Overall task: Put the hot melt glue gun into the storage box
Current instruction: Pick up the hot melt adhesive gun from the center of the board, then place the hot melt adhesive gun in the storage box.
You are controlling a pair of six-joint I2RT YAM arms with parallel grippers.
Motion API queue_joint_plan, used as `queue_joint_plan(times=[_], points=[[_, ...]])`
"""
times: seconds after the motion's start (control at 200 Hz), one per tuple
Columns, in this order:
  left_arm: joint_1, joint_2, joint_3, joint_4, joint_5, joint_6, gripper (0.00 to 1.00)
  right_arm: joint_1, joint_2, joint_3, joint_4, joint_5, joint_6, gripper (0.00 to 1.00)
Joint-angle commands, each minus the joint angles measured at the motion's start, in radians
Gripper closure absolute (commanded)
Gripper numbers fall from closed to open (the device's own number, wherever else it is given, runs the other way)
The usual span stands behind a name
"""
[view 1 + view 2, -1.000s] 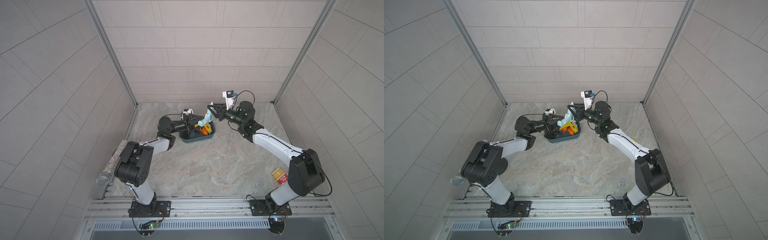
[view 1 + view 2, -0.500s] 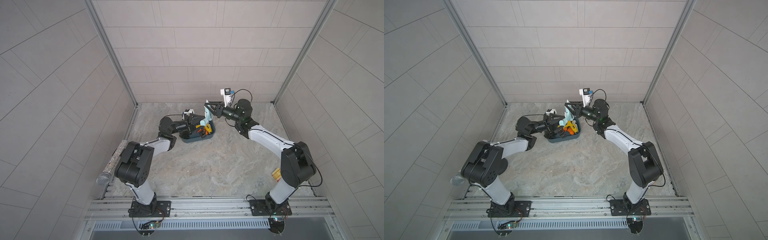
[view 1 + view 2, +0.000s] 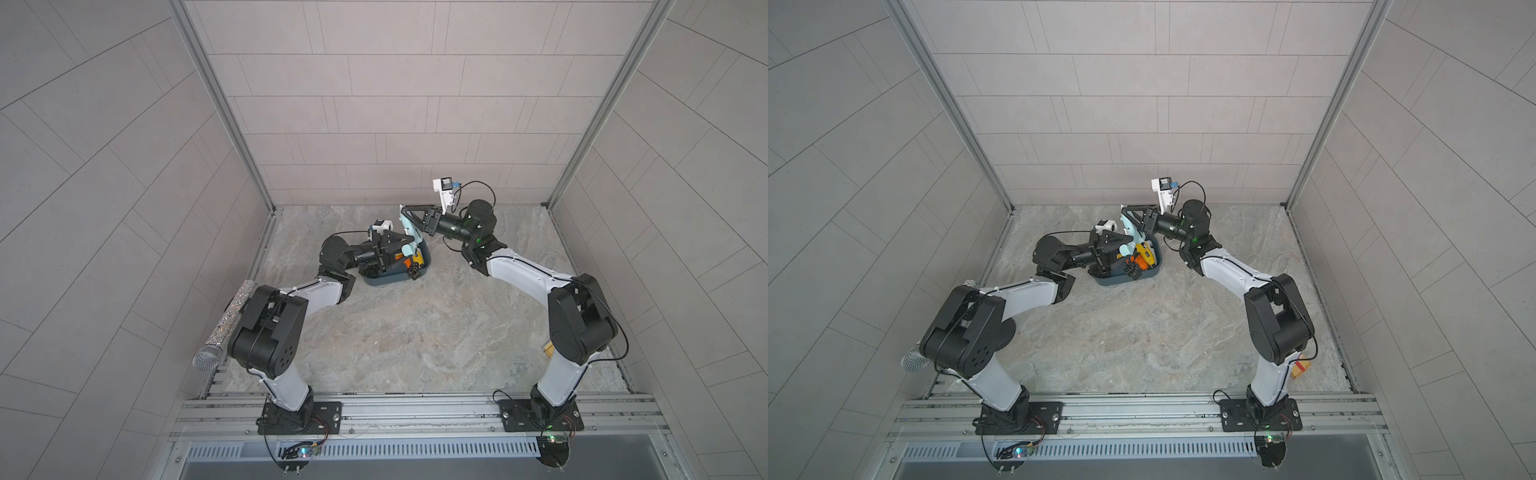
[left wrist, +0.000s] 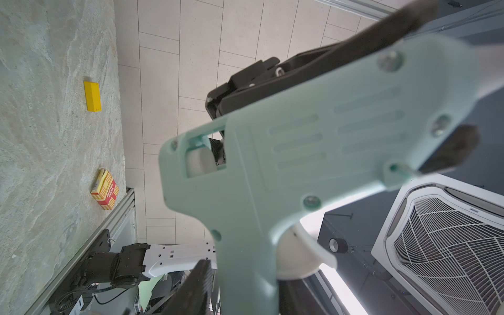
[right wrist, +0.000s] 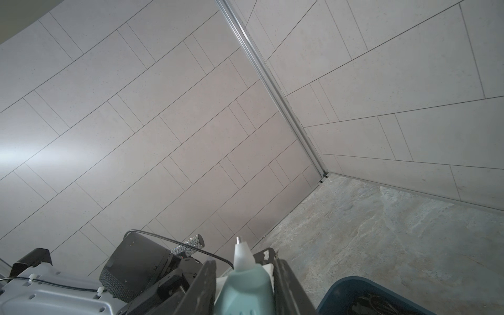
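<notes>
Leaning nozzle-up, the mint glue gun (image 5: pixel 242 289) hangs with its handle end over the storage box (image 3: pixel 390 279) at the desk's (image 3: pixel 415 332) far side. The right gripper (image 5: pixel 240 257) has its fingers clamped on the nose; the left gripper (image 3: pixel 398 246) has fingers flanking the handle, and I cannot tell whether they squeeze it.

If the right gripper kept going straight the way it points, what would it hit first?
Probably the tiled wall. Past the glue gun held by the right gripper, the line looks free; the left arm sits off to one side. Depth is unclear.
</notes>
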Motion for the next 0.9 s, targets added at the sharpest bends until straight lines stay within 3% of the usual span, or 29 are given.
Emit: queue_joint_plan(times=[0.0,0.245,0.285,0.335,0.47,0.61,0.821,0.891], points=[[-0.018,-0.002,0.017,0.039,0.031,-0.021,0.67,0.007,0.003,0.023,0.076,-0.003,0.032,1.00],[-0.020,0.038,0.055,0.039,0.060,-0.017,0.88,0.005,-0.016,0.007,0.072,-0.003,0.025,0.99],[-0.018,0.048,0.070,0.040,0.072,-0.019,0.91,-0.001,-0.027,0.001,0.055,0.004,0.016,0.88],[-0.007,0.057,0.085,0.030,0.086,-0.013,0.94,-0.010,-0.048,-0.007,0.029,0.013,-0.002,0.66],[0.070,0.051,0.114,-0.033,0.093,0.058,0.96,-0.070,-0.146,-0.042,-0.103,0.058,-0.088,0.35],[0.167,0.026,0.154,-0.253,0.107,0.277,0.96,-0.165,-0.284,-0.093,-0.272,0.098,-0.163,0.19],[0.233,0.057,0.345,-0.649,0.107,0.643,0.96,-0.188,-0.491,-0.139,-0.708,0.214,-0.402,0.14],[0.235,0.067,0.426,-0.913,0.080,0.855,0.96,-0.178,-0.559,-0.184,-0.780,0.271,-0.448,0.12]])
